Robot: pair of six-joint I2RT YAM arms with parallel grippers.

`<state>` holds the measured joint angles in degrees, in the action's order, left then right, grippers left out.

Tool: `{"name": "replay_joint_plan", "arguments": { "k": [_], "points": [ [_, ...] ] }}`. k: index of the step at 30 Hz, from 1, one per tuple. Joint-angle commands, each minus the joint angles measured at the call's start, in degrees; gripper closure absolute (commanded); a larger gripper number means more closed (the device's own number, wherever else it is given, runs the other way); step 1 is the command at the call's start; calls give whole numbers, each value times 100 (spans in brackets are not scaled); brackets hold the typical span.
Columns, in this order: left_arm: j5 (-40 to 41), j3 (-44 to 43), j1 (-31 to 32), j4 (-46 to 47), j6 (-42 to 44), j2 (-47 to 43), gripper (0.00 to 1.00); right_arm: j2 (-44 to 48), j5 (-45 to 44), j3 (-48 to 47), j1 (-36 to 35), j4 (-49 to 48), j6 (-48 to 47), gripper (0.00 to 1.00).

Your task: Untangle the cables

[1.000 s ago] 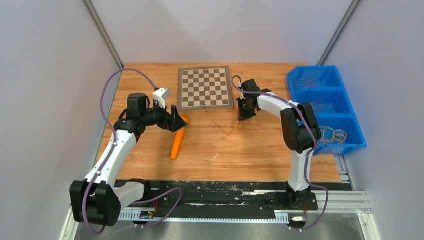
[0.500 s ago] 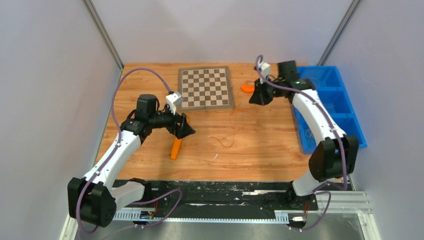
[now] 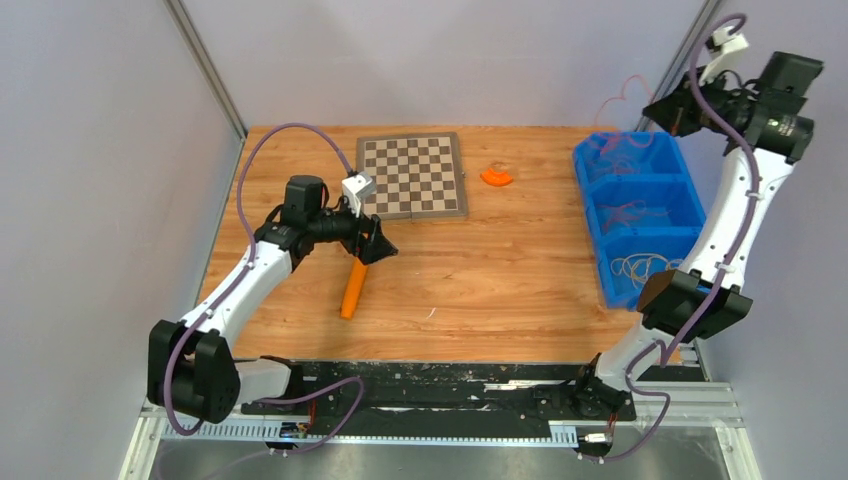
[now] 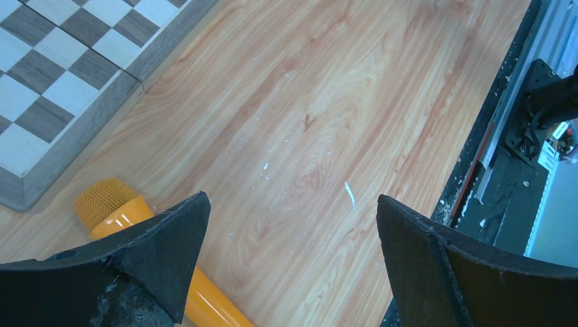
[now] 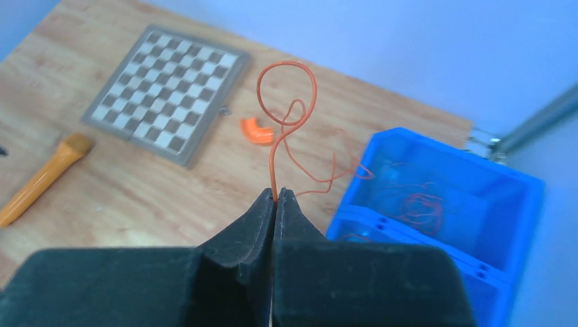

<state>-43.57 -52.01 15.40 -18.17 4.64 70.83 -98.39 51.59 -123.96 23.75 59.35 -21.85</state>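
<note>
Across the wooden desk (image 3: 500,280) the biggest thing is the blue bin (image 3: 586,200) at its right edge, split into three compartments, each with other cables (image 5: 416,204) lying in it as thin loose tangles. Next in size is the chessboard (image 3: 412,176), flat near the far edge, then the orange stick (image 3: 352,290) on the left half of the desk, and a small orange piece (image 3: 495,177) just right of the board. The left gripper (image 4: 290,211) hovers well above the stick's mesh-capped end, its jaws spread wide and empty. The right gripper (image 5: 276,197) is high in the air over the bin's far compartment, jaws clenched on a single reddish-orange cable (image 5: 272,163). The wire's stem runs straight out from the jaws, in line with them, then curls into a loop. Finer tails trail off toward the bin's far compartment, and whether they touch its rim cannot be told. The right arm holds the wire alone, with the left well apart across the desk. The next move probably turns on whether those tails hang free of the tangle beneath.
</note>
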Motion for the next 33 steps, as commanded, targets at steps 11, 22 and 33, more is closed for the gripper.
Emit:
{"name": "replay_joint_plan", "arguments": {
  "k": [11, 22, 33],
  "points": [
    [72, -342, 18, 349, -50, 303, 0, -1394, 11, -1415, 1442, 308, -315, 100],
    [80, -380, 20, 363, -108, 429, 0, -1165, 205, -1075, 1519, 170, -380, 100],
    [47, -507, 24, 332, -24, 578, 0, -621, 803, -1437, 1518, -278, 444, 100]
  ]
}}
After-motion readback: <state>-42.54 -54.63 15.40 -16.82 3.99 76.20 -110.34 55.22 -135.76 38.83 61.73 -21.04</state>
